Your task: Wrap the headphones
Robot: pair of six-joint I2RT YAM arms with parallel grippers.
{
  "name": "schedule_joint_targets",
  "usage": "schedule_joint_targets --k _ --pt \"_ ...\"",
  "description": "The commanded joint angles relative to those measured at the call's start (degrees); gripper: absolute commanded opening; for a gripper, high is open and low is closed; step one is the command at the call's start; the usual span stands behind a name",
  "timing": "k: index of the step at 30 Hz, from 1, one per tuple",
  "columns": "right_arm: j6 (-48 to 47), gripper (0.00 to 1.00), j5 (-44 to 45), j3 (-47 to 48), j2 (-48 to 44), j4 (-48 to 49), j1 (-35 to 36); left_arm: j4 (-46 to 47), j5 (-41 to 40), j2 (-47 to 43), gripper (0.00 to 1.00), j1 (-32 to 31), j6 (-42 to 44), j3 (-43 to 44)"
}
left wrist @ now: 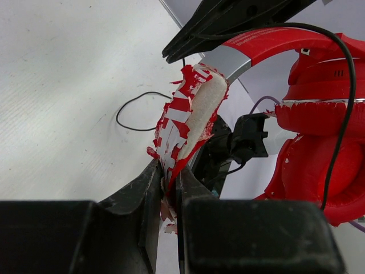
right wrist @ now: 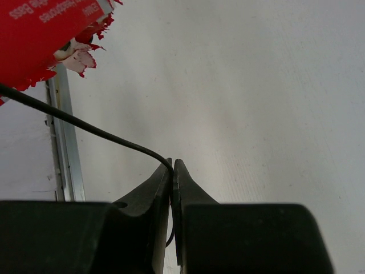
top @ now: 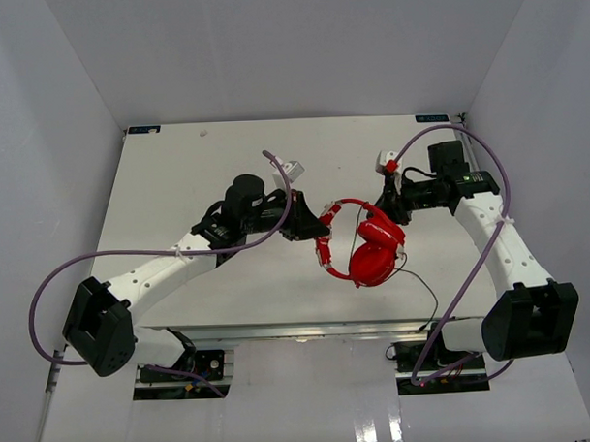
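The red headphones (top: 374,255) hang above the middle of the table, ear cups (left wrist: 319,154) together at the lower right. My left gripper (top: 318,227) is shut on the worn red-and-white headband (left wrist: 191,117), its torn padding pinched between the jaws at the left gripper (left wrist: 171,180). My right gripper (top: 388,210) sits just past the top of the headband. In the right wrist view the right gripper (right wrist: 173,166) is shut on the thin black cable (right wrist: 85,125). More of the cable (top: 431,299) trails off the cups toward the near table edge, and a loop of cable (left wrist: 137,103) lies on the table.
Thick purple robot cables (top: 275,197) (top: 490,243) arc over both arms. White walls close in the table (top: 206,166) on three sides. Its near edge (top: 308,327) runs just below the headphones.
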Motion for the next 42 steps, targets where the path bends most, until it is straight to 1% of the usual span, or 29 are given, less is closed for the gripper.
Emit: schedule_joint_targets --k 1,7,9,10,11,13,14,16,18,20,22,24,27,28,29,30,32,33,35,38,42 --pt "-0.33 0.09 -8.66 -0.64 0.65 0.47 -0.30 4.53 2.37 -0.65 0.00 -0.10 -4.69 3.97" --pt "0.73 0.11 -14.94 -1.11 3.22 0.84 -0.21 5.09 0.40 -0.27 0.00 -0.19 -6.43 5.31" --pt "1.45 0.15 -17.49 -1.27 4.42 1.20 -0.21 4.87 -0.81 -0.31 0.00 -0.19 -7.06 6.47" --pt "1.66 0.20 -18.55 -1.36 4.81 1.40 -0.20 4.44 -1.52 -0.24 0.00 -0.19 -7.39 7.35" --pt "1.80 0.29 -18.97 -1.49 5.43 1.54 -0.13 3.95 -1.73 -0.17 0.00 -0.19 -7.53 8.38" --pt "1.95 0.59 -20.27 -1.92 6.40 1.84 -0.21 2.25 -2.95 0.01 0.00 -0.19 -7.64 9.49" --pt "1.75 0.64 -20.74 -2.19 6.81 1.91 -0.21 1.18 -3.94 0.01 0.00 -0.19 -7.64 10.62" --pt "1.40 0.69 -21.07 -3.17 6.96 2.67 -0.12 -0.27 -5.97 -0.38 0.00 -0.10 -7.45 12.31" --pt "1.56 0.72 -21.67 -5.23 6.61 4.12 -0.10 -1.38 -7.99 -0.65 0.00 -0.12 -7.47 13.82" --pt "1.82 0.72 -22.08 -6.35 6.19 5.68 -0.03 -1.84 -8.97 -0.85 0.00 -0.19 -7.73 14.61" --pt "1.94 0.72 -22.49 -9.31 5.06 8.49 0.05 -4.52 -12.49 -1.32 0.00 -0.14 -8.71 16.20" --pt "4.00 0.72 -22.90 -11.64 3.64 11.60 0.05 -5.35 -16.22 -2.10 0.00 -0.12 -9.68 16.85" --pt "15.51 0.73 -22.29 -17.32 0.79 24.22 0.05 -4.56 -19.82 -3.24 0.00 -0.06 -12.34 17.03" --pt "20.63 0.75 -21.60 -19.41 -0.10 29.75 0.14 -3.65 -20.73 -3.39 0.00 -0.10 -13.18 17.10" --pt "26.80 0.78 -20.62 -21.98 -1.17 36.73 0.34 -2.73 -21.57 -3.50 0.00 -0.10 -14.08 17.16" --pt "30.06 0.82 -20.17 -25.27 -2.34 44.91 0.99 -2.64 -22.59 -3.50 0.00 -0.10 -15.25 17.23" --pt "37.49 0.88 -19.92 -28.99 -3.75 54.95 2.59 0.37 -24.32 -3.54 0.00 -0.03 -17.18 17.04" --pt "39.93 0.89 -19.95 -29.76 -4.06 56.62 3.81 1.77 -25.12 -3.69 0.00 -0.10 -17.97 16.87" --pt "39.81 0.89 -20.40 -30.29 -4.30 57.38 4.84 3.35 -27.27 -3.86 0.00 -0.09 -19.92 16.55" --pt "38.02 0.88 -21.27 -31.25 -4.57 57.83 5.57 4.93 -29.71 -4.24 0.00 -0.03 -21.28 16.72" --pt "34.90 0.87 -21.70 -34.34 -6.00 59.02 6.52 4.09 -34.03 -4.38 0.00 -0.10 -22.05 18.49"
